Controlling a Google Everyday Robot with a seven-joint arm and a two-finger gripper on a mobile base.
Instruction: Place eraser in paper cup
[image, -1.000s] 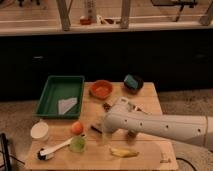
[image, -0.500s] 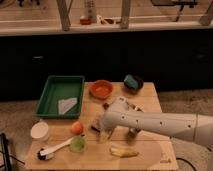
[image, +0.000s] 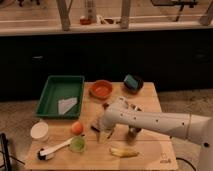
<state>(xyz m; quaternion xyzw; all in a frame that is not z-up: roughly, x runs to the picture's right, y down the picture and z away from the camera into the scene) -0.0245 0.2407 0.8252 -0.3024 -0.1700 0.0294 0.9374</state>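
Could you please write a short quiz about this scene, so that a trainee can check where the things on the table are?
1. True or false: the paper cup stands inside the green tray.
2. Where is the gripper? A) over the middle of the table, right of the orange fruit; B) over the green tray; C) directly above the paper cup.
3. Name the yellow fruit that lies near the table's front edge.

Key
1. False: it stands on the table, in front of the tray and left of the orange fruit.
2. A.
3. The banana.
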